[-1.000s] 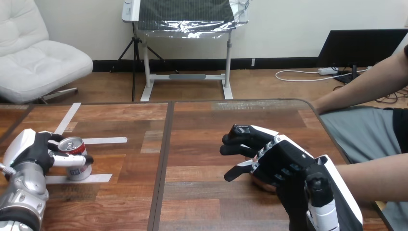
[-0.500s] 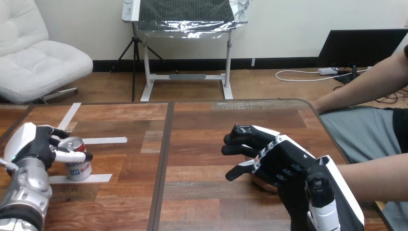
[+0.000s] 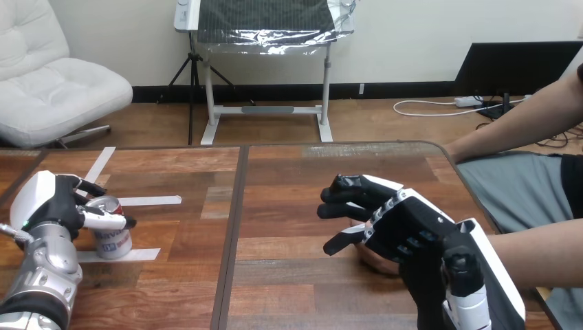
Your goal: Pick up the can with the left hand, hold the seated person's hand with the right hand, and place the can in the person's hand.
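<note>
Item: one can (image 3: 111,232), the sole container on the wooden table (image 3: 289,206). Position: far left part of the table, upright, its base at the near white tape strip (image 3: 141,254). A second tape strip (image 3: 150,201) lies flat just behind it, and a third tape strip (image 3: 96,168) runs slantwise toward the table's far edge. Appearance: short cylinder with a silver lid and rim, a red band beneath the rim, and a white body with blue print lower down. Contents: cannot be told, since the lid is partly covered and it is not clear whether it has been opened. Whether the base rests on the table or is just clear of it cannot be told. Holder: left hand (image 3: 48,203), reaching in from the lower left on its silver forearm. Its thumb is laid across the can's front just under the rim and its fingers are curled round the far side, so the hand is closed round the can. Second entry: right hand (image 3: 402,227), at the table's right half, well apart from the can, with its palm turned down over the person's hand (image 3: 375,261). That hand lies on the table beneath it, and its forearm runs in from the right edge. Whether the two touch, and whether the right hand has a hold, cannot be told.
</note>
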`<state>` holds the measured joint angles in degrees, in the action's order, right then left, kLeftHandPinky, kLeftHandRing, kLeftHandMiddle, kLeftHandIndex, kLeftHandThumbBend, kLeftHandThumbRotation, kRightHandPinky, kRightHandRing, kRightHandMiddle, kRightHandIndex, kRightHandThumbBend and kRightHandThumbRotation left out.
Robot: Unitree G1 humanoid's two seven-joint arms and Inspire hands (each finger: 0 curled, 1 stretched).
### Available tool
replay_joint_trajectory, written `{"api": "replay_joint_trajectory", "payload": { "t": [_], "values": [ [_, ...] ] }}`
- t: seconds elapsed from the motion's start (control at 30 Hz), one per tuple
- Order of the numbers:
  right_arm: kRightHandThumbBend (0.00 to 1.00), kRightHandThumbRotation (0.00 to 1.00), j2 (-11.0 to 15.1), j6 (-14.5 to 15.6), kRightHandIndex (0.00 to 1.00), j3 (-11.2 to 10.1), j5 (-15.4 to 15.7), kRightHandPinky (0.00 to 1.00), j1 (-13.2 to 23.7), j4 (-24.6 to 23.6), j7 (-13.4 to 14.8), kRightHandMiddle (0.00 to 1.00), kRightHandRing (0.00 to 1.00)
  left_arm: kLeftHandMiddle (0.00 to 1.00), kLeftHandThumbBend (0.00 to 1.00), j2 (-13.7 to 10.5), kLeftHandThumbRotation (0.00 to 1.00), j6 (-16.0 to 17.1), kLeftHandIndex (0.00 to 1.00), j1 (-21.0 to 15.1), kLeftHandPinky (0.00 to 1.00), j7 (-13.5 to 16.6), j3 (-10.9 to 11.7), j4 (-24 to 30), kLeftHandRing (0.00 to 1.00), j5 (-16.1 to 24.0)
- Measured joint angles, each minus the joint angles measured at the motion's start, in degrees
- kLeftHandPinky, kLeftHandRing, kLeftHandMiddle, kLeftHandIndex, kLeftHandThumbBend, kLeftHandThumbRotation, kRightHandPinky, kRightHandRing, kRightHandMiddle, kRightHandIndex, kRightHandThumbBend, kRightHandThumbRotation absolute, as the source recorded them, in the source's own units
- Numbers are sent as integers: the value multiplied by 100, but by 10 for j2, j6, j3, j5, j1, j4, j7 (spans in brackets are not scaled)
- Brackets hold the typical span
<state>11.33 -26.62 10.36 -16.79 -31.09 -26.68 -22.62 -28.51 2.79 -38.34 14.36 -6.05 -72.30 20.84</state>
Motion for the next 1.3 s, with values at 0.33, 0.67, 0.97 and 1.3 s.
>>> {"api": "replay_joint_trajectory", "payload": {
  "t": [0.33, 0.67, 0.97, 1.3],
  "values": [
    [76, 94, 0, 0, 75, 0, 2, 56, 0, -2, 4, 77, 74, 53, 83, 2, 0, 1, 56, 0, 38, 5, 0, 0, 48, 0],
    [76, 93, 0, 0, 75, 0, 2, 56, -1, -2, 4, 77, 74, 52, 85, 2, 0, 1, 55, 0, 37, 10, 0, 0, 46, 0],
    [76, 93, 0, 0, 75, 0, 3, 57, -1, -2, 5, 76, 74, 51, 86, 2, 0, 1, 56, 0, 35, 11, -1, -1, 45, 0],
    [73, 94, 0, 0, 75, 0, 3, 57, -1, -2, 5, 76, 74, 57, 86, 2, 0, 1, 57, 0, 42, 11, -6, -1, 52, 0]
  ]
}}
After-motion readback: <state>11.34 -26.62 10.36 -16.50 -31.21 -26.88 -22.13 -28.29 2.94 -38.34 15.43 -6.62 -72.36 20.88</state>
